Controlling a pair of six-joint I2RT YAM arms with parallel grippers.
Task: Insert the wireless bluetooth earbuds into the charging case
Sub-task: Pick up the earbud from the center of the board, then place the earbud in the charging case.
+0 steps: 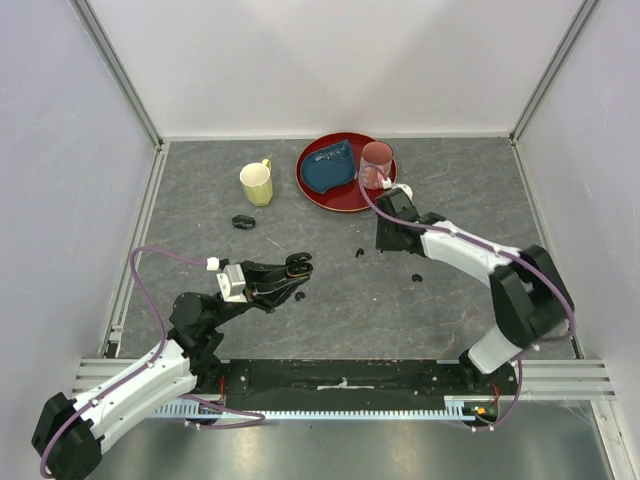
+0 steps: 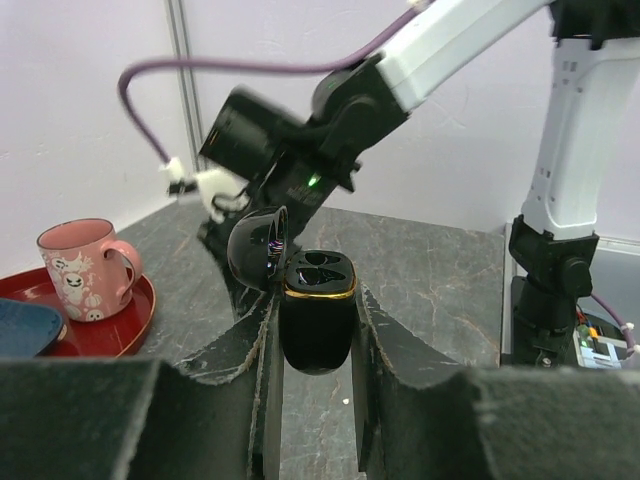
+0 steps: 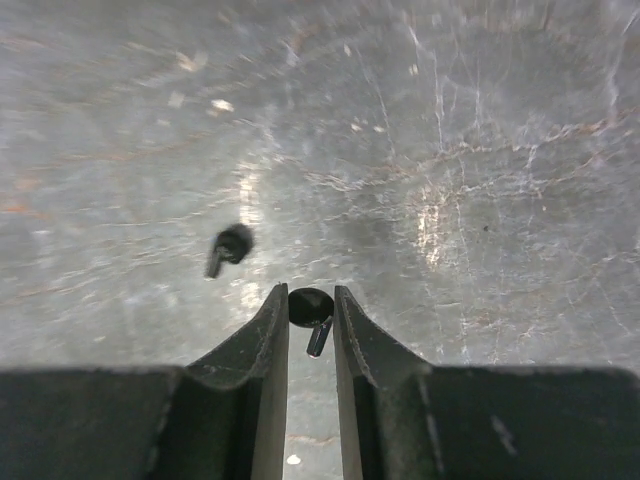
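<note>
My left gripper (image 2: 316, 300) is shut on the black charging case (image 2: 317, 318). The case has a gold rim, stands upright off the table, and its lid (image 2: 257, 249) is swung open to the left, showing two empty sockets. From above, the case (image 1: 297, 264) hangs left of the table's centre. My right gripper (image 3: 311, 292) points down at the table, its fingers pressed on both sides of one small black earbud (image 3: 310, 306). A second earbud (image 3: 230, 245) lies just beyond, to the left. Other earbuds lie loose on the table (image 1: 357, 252), (image 1: 416, 275), (image 1: 299, 296).
A closed black case (image 1: 243, 222) lies at the left, near a yellow mug (image 1: 257, 183). At the back, a red tray (image 1: 332, 200) carries a blue dish (image 1: 328, 168) and a pink mug (image 1: 376, 165). White walls enclose the table on three sides.
</note>
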